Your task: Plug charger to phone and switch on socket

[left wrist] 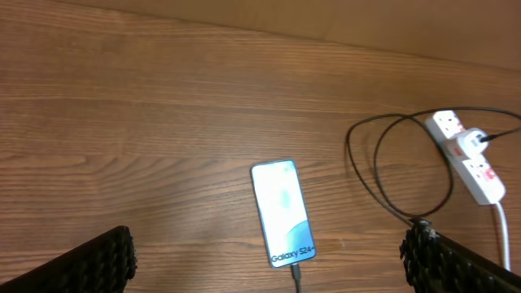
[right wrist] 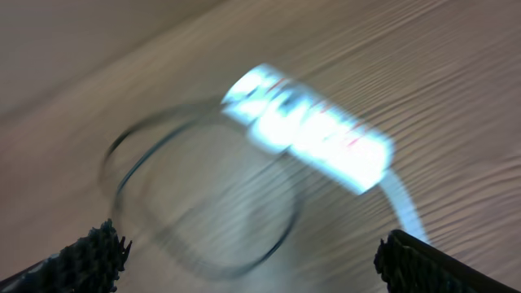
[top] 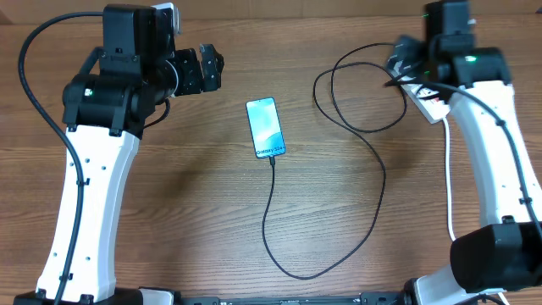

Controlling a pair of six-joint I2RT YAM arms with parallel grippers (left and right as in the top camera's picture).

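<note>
Close to the near edge of the table, the charger makes a wide loop. Its tip touches the near end of the phone, which lies flat in the middle with the screen lit. Toward the far left, the left gripper hangs with its claw wide open and holds nothing. By the far right corner lies the socket, with a plug in it. The right gripper is above it, also open and empty; its view is blurred.
</note>
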